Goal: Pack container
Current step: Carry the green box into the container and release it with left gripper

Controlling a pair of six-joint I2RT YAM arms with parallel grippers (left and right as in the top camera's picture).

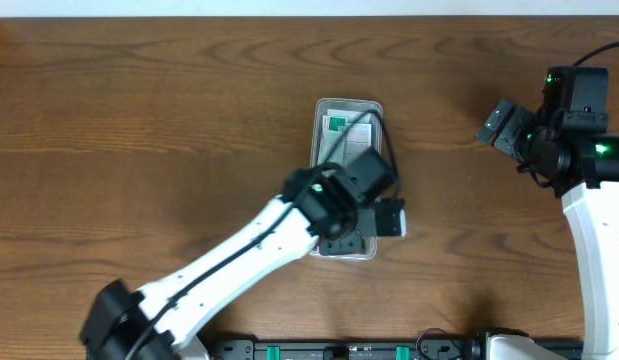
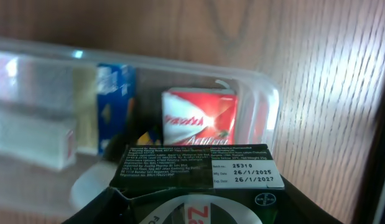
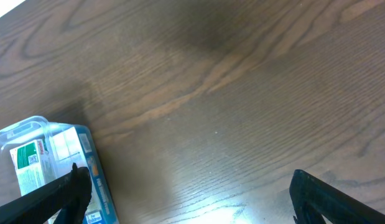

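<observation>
The clear plastic container (image 1: 349, 102) lies lengthwise at the table's middle. It also shows in the left wrist view (image 2: 260, 106) and the right wrist view (image 3: 23, 128). Inside it are a red and white Panadol box (image 2: 199, 118), a blue box (image 2: 115, 106), a white box (image 2: 30, 140) and a green and white box (image 1: 336, 124). My left gripper (image 1: 342, 238) is over the container's near end, shut on a dark green box (image 2: 198, 165) with a white date label, held just above the container. My right gripper (image 1: 504, 125) is open and empty, well to the right of the container.
The table is dark brown wood (image 1: 139, 120). The white left arm (image 1: 239, 260) reaches in from the bottom left across the front. The right arm's body (image 1: 589, 200) stands along the right edge. A black rail (image 1: 369, 350) runs along the front edge.
</observation>
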